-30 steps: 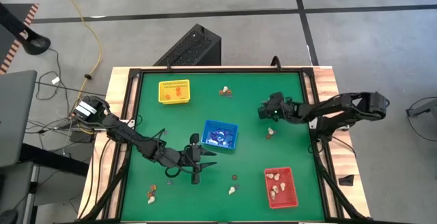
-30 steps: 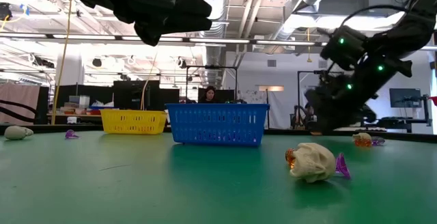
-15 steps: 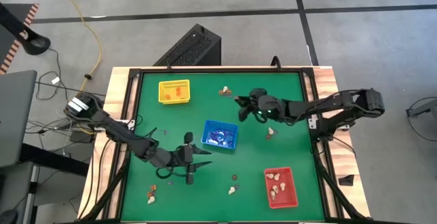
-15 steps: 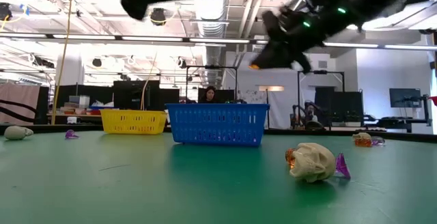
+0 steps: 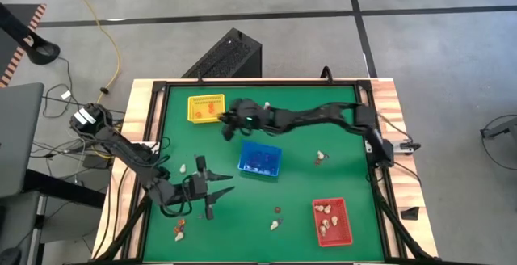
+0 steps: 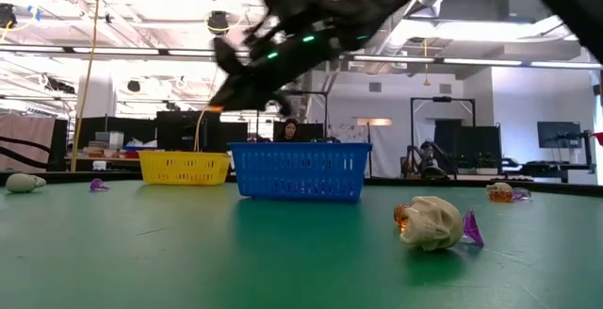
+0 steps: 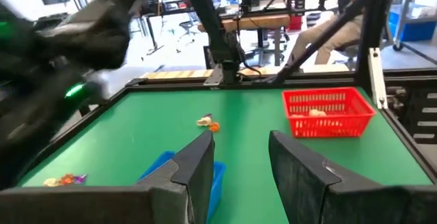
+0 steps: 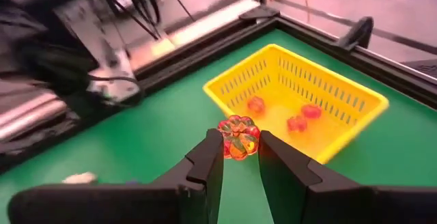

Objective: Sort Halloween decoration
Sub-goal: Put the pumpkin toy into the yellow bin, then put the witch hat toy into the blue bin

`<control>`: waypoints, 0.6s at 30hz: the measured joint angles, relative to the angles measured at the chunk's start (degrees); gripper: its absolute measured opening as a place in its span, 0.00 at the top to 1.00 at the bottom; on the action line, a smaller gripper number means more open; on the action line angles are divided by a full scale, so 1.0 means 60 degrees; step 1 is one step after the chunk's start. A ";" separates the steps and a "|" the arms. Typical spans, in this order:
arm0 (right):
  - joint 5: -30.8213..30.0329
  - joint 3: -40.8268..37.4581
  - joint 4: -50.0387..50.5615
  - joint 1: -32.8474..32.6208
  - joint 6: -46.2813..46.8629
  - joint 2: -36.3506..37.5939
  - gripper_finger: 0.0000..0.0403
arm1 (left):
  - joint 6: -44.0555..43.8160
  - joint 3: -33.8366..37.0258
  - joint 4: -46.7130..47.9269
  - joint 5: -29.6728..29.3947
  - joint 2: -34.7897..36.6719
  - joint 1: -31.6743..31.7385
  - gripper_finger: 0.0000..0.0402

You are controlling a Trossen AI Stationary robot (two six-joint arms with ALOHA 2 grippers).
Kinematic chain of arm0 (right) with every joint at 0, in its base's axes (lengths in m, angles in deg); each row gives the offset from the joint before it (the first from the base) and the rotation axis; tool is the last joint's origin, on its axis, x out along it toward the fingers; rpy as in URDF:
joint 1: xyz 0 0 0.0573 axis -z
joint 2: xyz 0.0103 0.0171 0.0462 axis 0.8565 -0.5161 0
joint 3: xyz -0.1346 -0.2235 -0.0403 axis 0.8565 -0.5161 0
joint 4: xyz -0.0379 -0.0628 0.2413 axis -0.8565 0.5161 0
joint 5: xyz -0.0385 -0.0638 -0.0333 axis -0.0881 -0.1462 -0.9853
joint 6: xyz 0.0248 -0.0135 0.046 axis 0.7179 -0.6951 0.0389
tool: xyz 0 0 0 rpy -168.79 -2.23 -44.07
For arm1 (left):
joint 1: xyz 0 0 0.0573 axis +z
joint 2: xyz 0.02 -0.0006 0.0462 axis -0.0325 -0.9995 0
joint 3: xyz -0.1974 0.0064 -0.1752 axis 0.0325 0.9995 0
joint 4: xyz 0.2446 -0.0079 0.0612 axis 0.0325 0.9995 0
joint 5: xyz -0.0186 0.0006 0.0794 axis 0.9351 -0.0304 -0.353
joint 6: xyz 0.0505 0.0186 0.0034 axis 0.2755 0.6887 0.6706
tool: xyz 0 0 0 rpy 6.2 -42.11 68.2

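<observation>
Orange pumpkin (image 8: 238, 137) btwn right gripper (image 8: 237, 157) fingertips, nr yellow tray (image 8: 355, 125).

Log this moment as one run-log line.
right gripper: shut on small orange pumpkin trinket, near yellow plastic basket tray | left gripper: open, empty, waiting near table's front-left

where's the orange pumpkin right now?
In the right gripper, the pumpkin is pinched between its fingers above the mat, just short of the yellow tray; high view puts it between the yellow and blue trays.

Glossy translucent pumpkin (image 8: 238, 138); perforated plastic yellow tray (image 8: 355, 108).
</observation>
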State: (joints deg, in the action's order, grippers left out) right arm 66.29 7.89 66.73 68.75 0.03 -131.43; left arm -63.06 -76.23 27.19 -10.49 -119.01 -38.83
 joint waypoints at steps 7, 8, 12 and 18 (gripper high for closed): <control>0.0010 0.3808 0.3060 0.0535 -0.0211 -0.2331 0.70 | 0.0508 0.0000 -0.0019 -0.0032 0.0000 -0.0390 0.67; 0.0020 0.4166 0.3354 0.0607 -0.0213 -0.2514 0.69 | 0.0550 0.0000 -0.0018 -0.0019 0.0000 -0.0442 0.67; 0.0108 0.4961 0.3974 0.0790 -0.0309 -0.2887 0.62 | 0.0580 0.0000 -0.0015 -0.0025 0.0000 -0.0597 0.67; 0.0764 0.4989 0.4460 0.0869 -0.0338 -0.2711 0.47 | 0.0585 0.0000 -0.0007 -0.0028 0.0000 -0.0611 0.67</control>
State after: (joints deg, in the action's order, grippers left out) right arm 70.87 37.82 93.49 73.96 -1.99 -147.69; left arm -59.55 -76.23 27.14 -10.66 -119.01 -42.50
